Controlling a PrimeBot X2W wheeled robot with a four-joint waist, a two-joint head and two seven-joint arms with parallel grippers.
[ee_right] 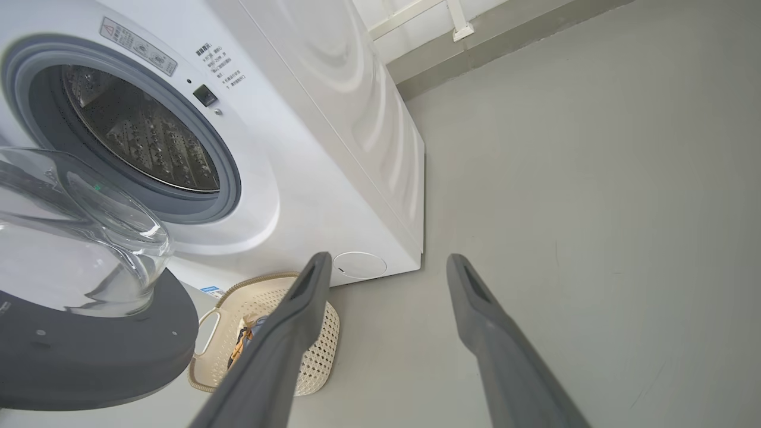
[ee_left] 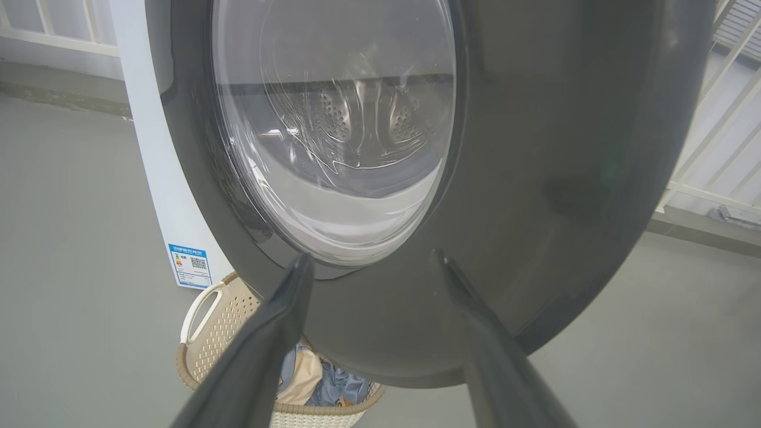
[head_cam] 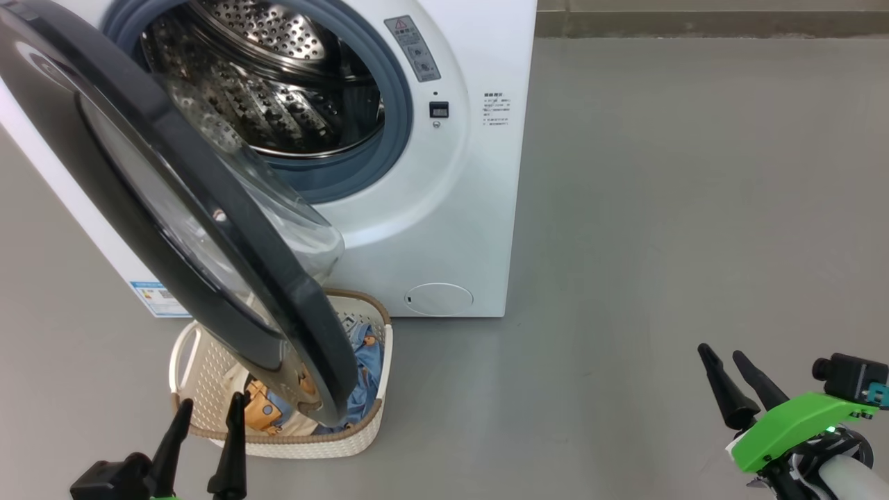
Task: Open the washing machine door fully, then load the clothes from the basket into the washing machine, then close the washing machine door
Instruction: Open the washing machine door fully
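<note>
Door (head_cam: pixel 160 139) stands open above basket (head_cam: pixel 208 378) of clothes (head_cam: pixel 366 368) at washer (head_cam: pixel 458 208); left gripper (head_cam: pixel 212 401) and right gripper (head_cam: pixel 720 351) are both spread wide, holding nothing.

Bright, even indoor light; only faint, soft shadows on grey floor (head_cam: pixel 694 208). Glossy washing machine door (head_cam: pixel 62 125) carries pale reflections, and steel drum (head_cam: pixel 278 83) glints w/ small highlights. Head view sharp. Wrist views are wide-angle: straight edges bow near borders, and close-up fingers (ee_left: pixel 255 356) look soft, slightly out of focus vs. background.
</note>
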